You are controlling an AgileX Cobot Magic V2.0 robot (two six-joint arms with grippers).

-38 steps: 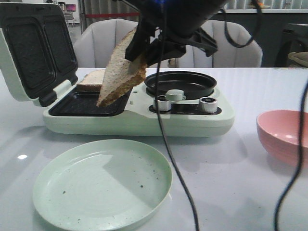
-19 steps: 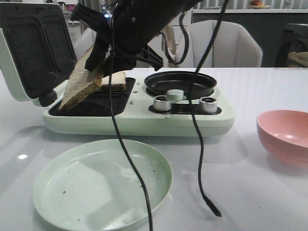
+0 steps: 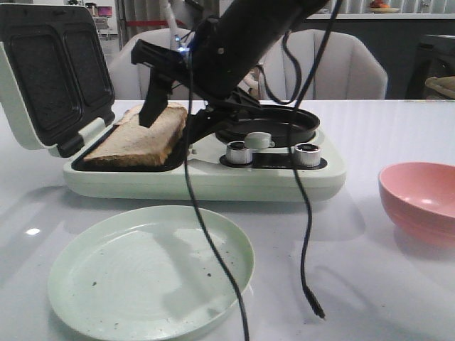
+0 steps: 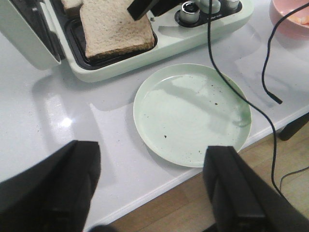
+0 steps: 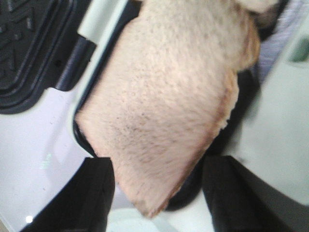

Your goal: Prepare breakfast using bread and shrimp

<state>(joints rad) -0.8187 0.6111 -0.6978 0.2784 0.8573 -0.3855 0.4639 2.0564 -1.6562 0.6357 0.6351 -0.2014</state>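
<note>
One bread slice [image 3: 142, 135] lies flat in the near left tray of the open sandwich maker [image 3: 206, 177]. It also shows in the left wrist view [image 4: 113, 26] and the right wrist view [image 5: 164, 106]. A second slice [image 4: 72, 5] lies behind it. My right gripper [image 3: 174, 117] hangs just above the near slice, open, with a finger on either side of the slice's corner [image 5: 161, 193]. My left gripper [image 4: 152, 154] is open and empty over the table's front edge. Small orange pieces [image 4: 300, 19], perhaps the shrimp, show in the pink bowl [image 4: 287, 7].
A pale green empty plate [image 3: 149, 273] sits in front of the sandwich maker. The pink bowl [image 3: 419, 202] stands at the right. A round black pan [image 3: 281, 121] and two knobs [image 3: 238, 153] are on the maker's right half. Black cables [image 3: 302, 213] hang down from the right arm.
My right gripper carried the tilted slice leftward, laid it flat in the near left tray and opened. The slice now rests free of the fingers.
</note>
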